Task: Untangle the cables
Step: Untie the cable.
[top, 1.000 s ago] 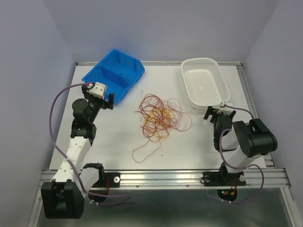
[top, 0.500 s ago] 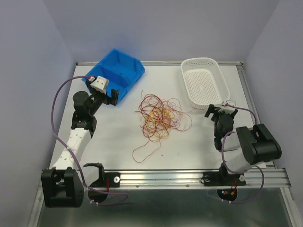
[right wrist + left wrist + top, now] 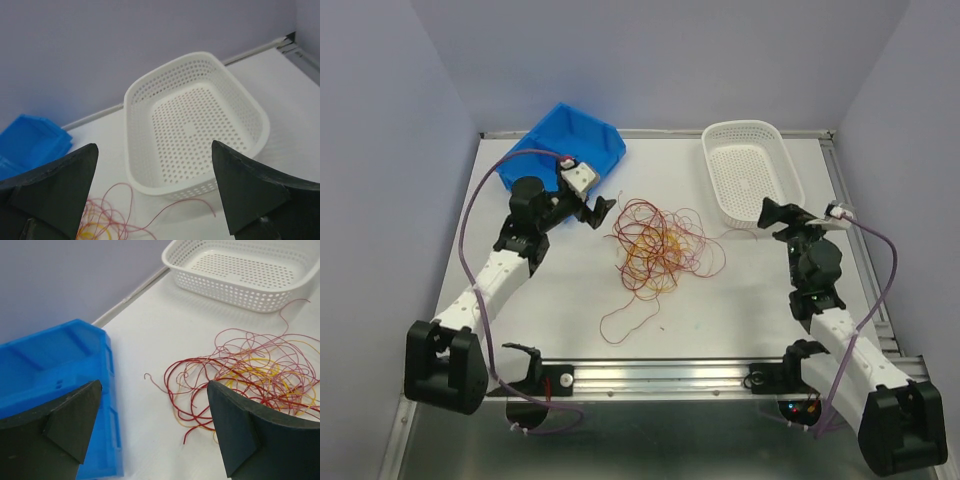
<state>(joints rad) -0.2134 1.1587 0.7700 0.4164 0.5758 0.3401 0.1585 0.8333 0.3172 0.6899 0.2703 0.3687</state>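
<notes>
The cables (image 3: 658, 248) are a loose tangle of thin dark red and yellow-orange strands in the middle of the white table; one red loop trails toward the near edge. In the left wrist view the tangle (image 3: 250, 375) lies ahead and to the right. My left gripper (image 3: 598, 208) (image 3: 152, 427) is open and empty, just left of the tangle. My right gripper (image 3: 772, 215) (image 3: 155, 192) is open and empty, right of the tangle by the white basket; a few strands (image 3: 107, 217) show at the bottom left of its view.
A blue bin (image 3: 563, 150) (image 3: 45, 365) stands at the back left, behind my left gripper. A white perforated basket (image 3: 752, 170) (image 3: 195, 120) (image 3: 240, 265) stands at the back right. Mauve arm cables arc beside both arms.
Both arms have moved. My left gripper moved right, from beside the blue bin to the tangle's left edge. My right arm has risen, its gripper now by the basket's near end.
</notes>
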